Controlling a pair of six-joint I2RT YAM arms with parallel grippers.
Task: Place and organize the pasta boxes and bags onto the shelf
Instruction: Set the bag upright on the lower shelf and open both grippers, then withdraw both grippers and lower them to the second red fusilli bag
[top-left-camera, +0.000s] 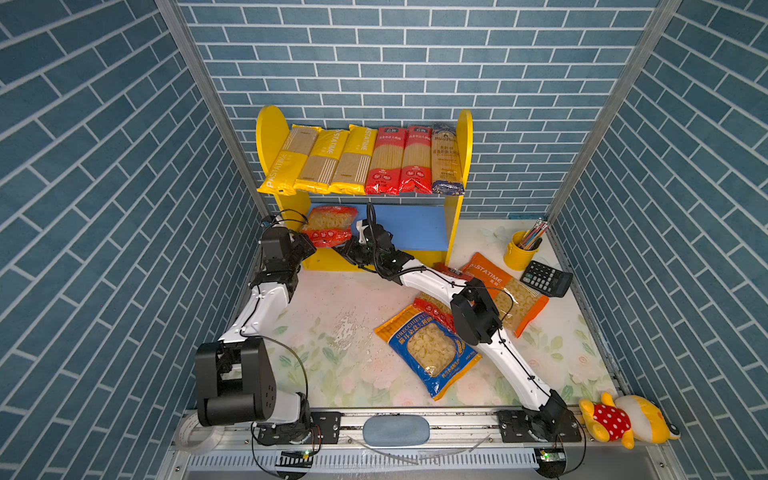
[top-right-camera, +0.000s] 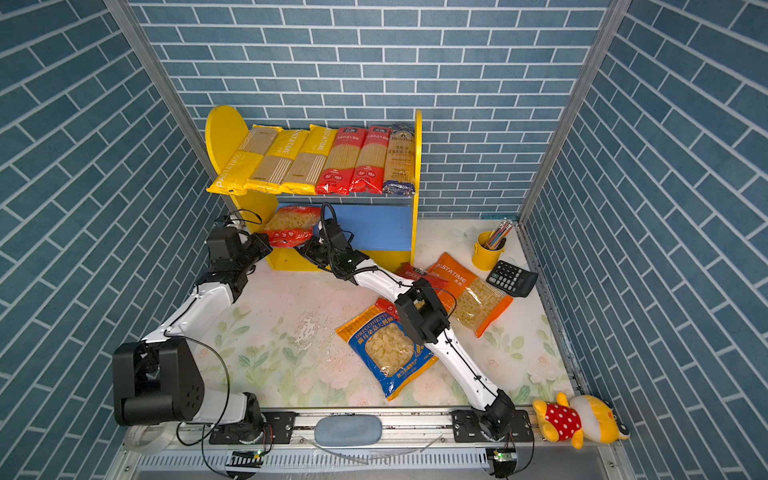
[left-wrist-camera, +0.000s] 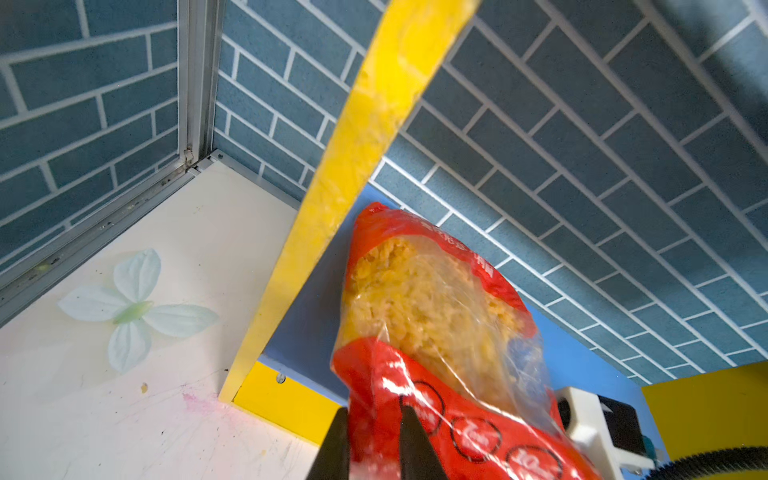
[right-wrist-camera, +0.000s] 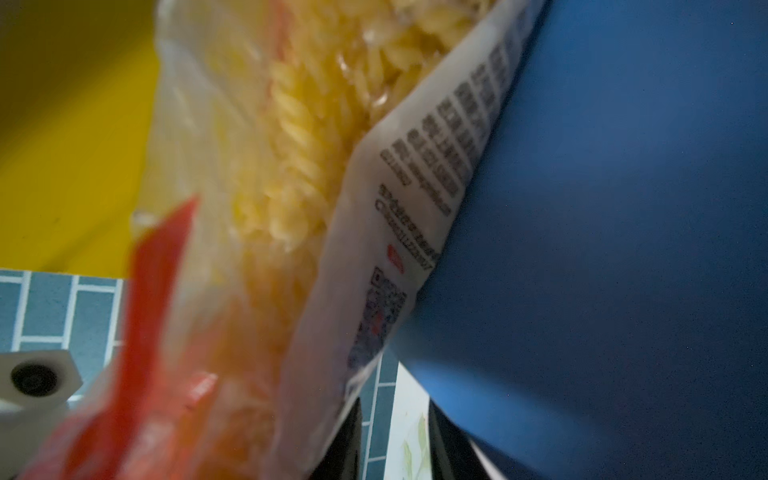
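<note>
Nearest on the table (top-left-camera: 332, 374) lies the blue short-pasta bag (top-left-camera: 432, 353), flat and slanted. Just beyond it a red bag (top-left-camera: 434, 309) is partly hidden under the right arm, and the orange bag (top-left-camera: 498, 282) lies to the right, well apart from the shelf (top-left-camera: 463, 141). None of the three is held. Farther in, both grippers meet at the front of the lower blue board (top-left-camera: 415, 226). There the red short-pasta bag (top-left-camera: 330, 222) sits at the left end, beside the yellow side panel. Its long axis runs near to far and its near end hangs over the board's front edge. The left gripper (left-wrist-camera: 374, 409) stands narrow, its fingers (left-wrist-camera: 336, 444) closed around that near red end. The right gripper (right-wrist-camera: 392, 415) is just beside the bag's right edge, its jaws a little apart with nothing seen between them. The bag therefore lies straight ahead of both, and seating it seems to call for a push away, along its length. The rest of the lower board is bare. Farthest, the upper tier holds six long spaghetti packs (top-left-camera: 388, 160) side by side: three yellow, two red and one dark blue.
</note>
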